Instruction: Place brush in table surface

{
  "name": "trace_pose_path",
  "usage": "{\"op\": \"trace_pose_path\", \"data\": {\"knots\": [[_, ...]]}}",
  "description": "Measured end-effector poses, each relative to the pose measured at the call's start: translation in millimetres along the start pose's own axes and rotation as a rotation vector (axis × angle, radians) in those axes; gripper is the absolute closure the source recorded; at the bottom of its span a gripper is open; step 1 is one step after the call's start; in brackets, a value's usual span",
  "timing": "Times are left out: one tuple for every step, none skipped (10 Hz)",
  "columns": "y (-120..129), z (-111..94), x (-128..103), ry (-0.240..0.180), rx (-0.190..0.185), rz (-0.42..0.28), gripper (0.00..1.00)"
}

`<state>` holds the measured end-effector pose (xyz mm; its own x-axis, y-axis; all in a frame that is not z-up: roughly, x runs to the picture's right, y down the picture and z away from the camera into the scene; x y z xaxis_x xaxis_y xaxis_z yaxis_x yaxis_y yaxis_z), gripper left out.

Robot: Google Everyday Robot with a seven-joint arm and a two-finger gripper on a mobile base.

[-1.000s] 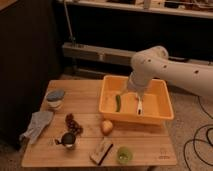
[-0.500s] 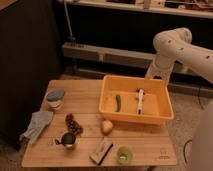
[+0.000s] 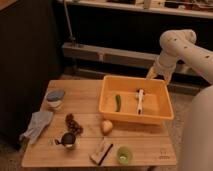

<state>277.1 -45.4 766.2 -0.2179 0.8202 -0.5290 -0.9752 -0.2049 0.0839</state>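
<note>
Brush: The slim white brush (image 3: 140, 101) lies flat on the floor of the yellow-orange bin (image 3: 108, 106), in its right half.
Long axis: It runs almost straight from the bin's far wall toward its near wall, the near end leaning slightly left; a small dark mark appears near the far end.
Brush form: Thin, straight and stick-like, pale against the orange plastic.
Neighbour in the bin: A small green vegetable (image 3: 118, 103), narrow and slightly curved, lies left of the brush and roughly parallel to it, the two apart.
Bin: Rectangular, smooth plastic with raised walls, standing on the right rear part of the table.
Table surface: The light-brown wooden tabletop (image 3: 87, 95) shows plank grain and has rounded corners.
Gripper: The gripper (image 3: 154, 74) hangs from the white, rounded arm behind the bin's far right corner, well apart from the brush, its pincer spread and carrying nothing.
Near edge: A tan wooden block (image 3: 101, 151) with a dark underside lies beside a small green cup (image 3: 123, 155).
Centre: A round yellowish fruit (image 3: 106, 126) sits just in front of the bin.
Left side: A blue-lidded bowl (image 3: 55, 97), a crumpled grey cloth (image 3: 36, 125) and a dark clustered item (image 3: 73, 123) line that side.
</note>
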Motion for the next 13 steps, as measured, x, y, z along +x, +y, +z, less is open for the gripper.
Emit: {"op": "trace_pose_path", "data": {"knots": [[2.1,4.9,-0.5,0.002,-0.007,-0.010,0.35],[8.7,18.2,-1.1,0.008,-0.021,-0.021,0.35],[16.3,32.9,-1.3,0.009,-0.037,-0.027,0.35],[21.2,48.0,1.1,0.013,-0.056,-0.027,0.35],[21.4,50.3,1.4,0.012,-0.061,-0.026,0.35],[20.7,50.4,1.6,0.012,-0.062,-0.024,0.35],[21.6,50.0,1.3,0.012,-0.062,-0.025,0.35],[22.7,50.5,1.4,0.013,-0.062,-0.026,0.35],[22.6,50.3,1.3,0.012,-0.062,-0.026,0.35],[21.9,51.0,-0.7,0.008,-0.054,-0.021,0.35],[23.2,54.4,-6.1,0.001,-0.038,-0.024,0.35],[31.1,63.1,-17.8,-0.006,-0.026,-0.030,0.35],[39.9,72.0,-29.7,-0.012,-0.015,-0.036,0.35]]}}
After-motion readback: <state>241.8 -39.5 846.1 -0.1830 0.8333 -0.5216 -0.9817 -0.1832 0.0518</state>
